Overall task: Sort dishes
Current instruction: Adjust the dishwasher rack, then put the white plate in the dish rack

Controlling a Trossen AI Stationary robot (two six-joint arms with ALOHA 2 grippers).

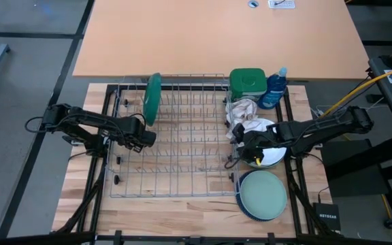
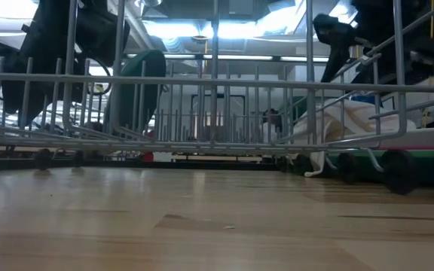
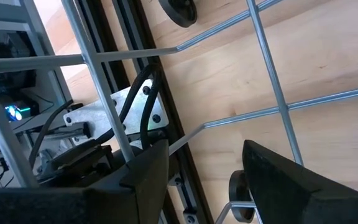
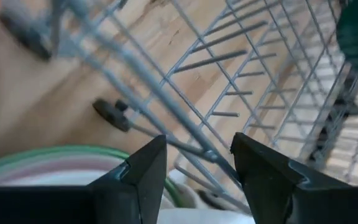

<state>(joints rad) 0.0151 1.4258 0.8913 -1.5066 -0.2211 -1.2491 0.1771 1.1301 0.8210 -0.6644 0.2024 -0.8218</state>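
Bench [image 1: 80, 197] of light wood carries a wire dish rack [image 1: 175, 170] in its middle. One dark green plate [image 1: 152, 99] stands upright in the rack's far left corner. To the right of the rack, near the front edge, lies a pale green plate [image 1: 264, 193] on a navy one. Just behind it is a second stack of plates [image 1: 272, 158] with a white one on top and a green rim under it. The left hand [image 1: 146, 139] hangs over the rack's left part, fingers spread, holding nothing. The right hand [image 1: 249, 151] is at the rack's right edge, over the white-topped stack, fingers [image 4: 145, 168] also spread and empty.
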